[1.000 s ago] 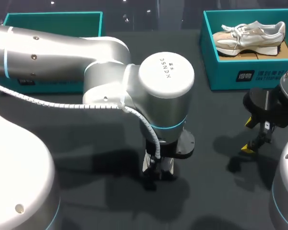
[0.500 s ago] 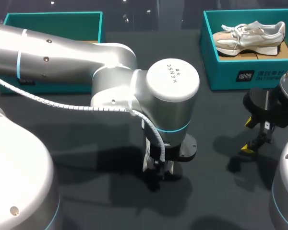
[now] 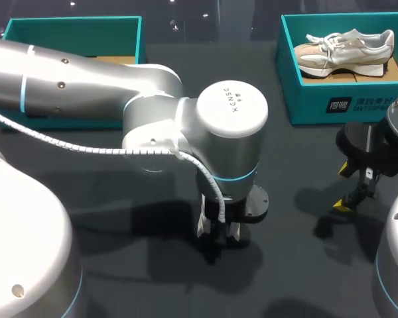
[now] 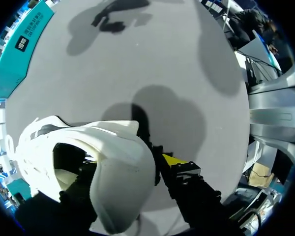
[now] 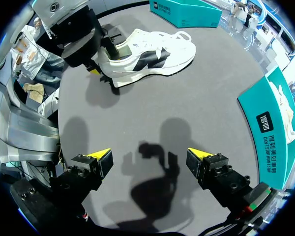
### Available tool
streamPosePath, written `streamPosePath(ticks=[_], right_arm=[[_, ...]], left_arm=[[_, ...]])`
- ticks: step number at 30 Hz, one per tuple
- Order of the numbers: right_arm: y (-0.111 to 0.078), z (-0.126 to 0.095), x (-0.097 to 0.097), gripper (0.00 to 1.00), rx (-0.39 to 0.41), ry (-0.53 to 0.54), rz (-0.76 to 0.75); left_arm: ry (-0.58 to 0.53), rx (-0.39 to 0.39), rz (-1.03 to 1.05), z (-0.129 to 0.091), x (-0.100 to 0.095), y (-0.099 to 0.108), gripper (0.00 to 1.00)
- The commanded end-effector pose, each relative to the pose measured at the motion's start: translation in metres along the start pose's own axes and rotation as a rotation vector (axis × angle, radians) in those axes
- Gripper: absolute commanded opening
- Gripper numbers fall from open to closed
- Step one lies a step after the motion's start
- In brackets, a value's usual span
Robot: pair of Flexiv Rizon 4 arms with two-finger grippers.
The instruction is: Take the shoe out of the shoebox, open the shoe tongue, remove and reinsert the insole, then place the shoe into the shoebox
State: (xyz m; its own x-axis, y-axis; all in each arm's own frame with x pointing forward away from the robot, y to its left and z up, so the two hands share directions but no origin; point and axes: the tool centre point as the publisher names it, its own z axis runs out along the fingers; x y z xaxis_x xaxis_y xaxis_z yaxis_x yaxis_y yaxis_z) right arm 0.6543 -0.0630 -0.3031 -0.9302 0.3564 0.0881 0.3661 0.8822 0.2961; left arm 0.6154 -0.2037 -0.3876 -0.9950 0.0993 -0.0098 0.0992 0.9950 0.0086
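Shoe (image 5: 147, 56), white with black side stripes, sits near the middle of the dark tabletop (image 3: 298, 265). Its heel collar is clamped in the left gripper (image 4: 129, 164). The right gripper (image 5: 150, 160) hangs released, fingers wide, over bare tabletop. Beyond it, a teal shoebox (image 3: 305, 99) with white print on its wall holds a beige shoe (image 3: 345, 50).

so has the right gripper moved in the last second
No. In the head view the right gripper sits at the same spot, just in front of the right-hand shoebox.
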Motion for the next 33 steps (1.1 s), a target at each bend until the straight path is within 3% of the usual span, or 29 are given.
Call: streamPosePath(ticks=[1, 5, 10, 16, 24, 33], right_arm=[[-0.001, 0.0, 0.002, 1.0, 0.001, -0.004, 0.0], [-0.001, 0.0, 0.002, 1.0, 0.001, -0.004, 0.0], [-0.001, 0.0, 0.002, 1.0, 0.001, -0.004, 0.0], [-0.001, 0.0, 0.002, 1.0, 0.001, -0.004, 0.0], [-0.001, 0.0, 0.002, 1.0, 0.001, -0.004, 0.0], [-0.001, 0.0, 0.002, 1.0, 0.001, -0.004, 0.0]], left_arm=[[0.011, 0.009, 0.005, 0.002, -0.001, 0.004, 0.38], [0.024, 0.013, 0.01, 0.003, -0.001, 0.005, 0.0], [0.045, 0.032, 0.021, 0.001, 0.002, 0.008, 0.0], [0.061, 0.045, 0.031, -0.016, 0.002, 0.013, 0.0], [0.085, 0.018, 0.037, -0.082, -0.015, 0.029, 0.0], [0.067, 0.014, 0.053, -0.173, -0.039, 0.06, 0.0]])
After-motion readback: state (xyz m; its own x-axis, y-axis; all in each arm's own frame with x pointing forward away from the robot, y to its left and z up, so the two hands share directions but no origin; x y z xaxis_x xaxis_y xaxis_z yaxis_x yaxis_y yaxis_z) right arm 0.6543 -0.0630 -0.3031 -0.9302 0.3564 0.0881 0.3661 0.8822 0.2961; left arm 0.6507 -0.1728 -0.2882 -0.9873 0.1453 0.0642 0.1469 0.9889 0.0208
